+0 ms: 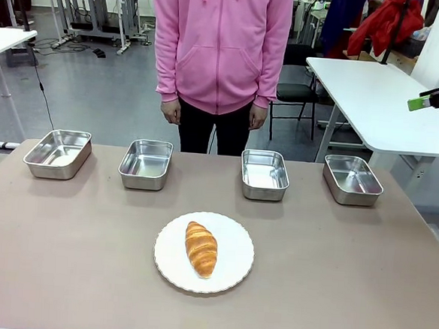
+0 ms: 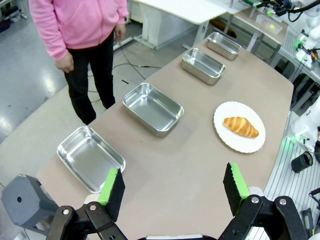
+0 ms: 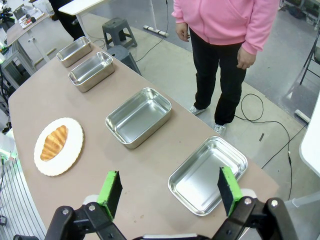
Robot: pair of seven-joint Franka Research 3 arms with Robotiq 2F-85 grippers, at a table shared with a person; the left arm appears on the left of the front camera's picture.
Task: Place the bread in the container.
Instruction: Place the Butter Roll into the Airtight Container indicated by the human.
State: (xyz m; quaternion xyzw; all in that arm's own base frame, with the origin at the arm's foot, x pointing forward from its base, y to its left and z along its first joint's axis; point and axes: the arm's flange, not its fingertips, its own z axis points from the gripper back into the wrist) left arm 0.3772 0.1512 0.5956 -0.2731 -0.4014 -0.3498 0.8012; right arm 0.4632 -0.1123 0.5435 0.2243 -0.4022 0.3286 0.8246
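Croissant (image 1: pixel 201 248), golden-brown and ridged, lies on a round white scallop-edged plate (image 1: pixel 233 244) near the middle of a tan table (image 1: pixel 62 266). A person in a pink hoodie (image 1: pixel 220 44) stands at the far edge, arms hanging down. Four shallow stainless-steel pans (image 1: pixel 146 164) sit in a row along that far side, well apart from the plate, each one bare inside. The left gripper (image 2: pixel 172 182) hovers above the table with its green-padded jaws spread wide, holding nothing. The right gripper (image 3: pixel 170 185) hovers likewise, jaws wide and empty.
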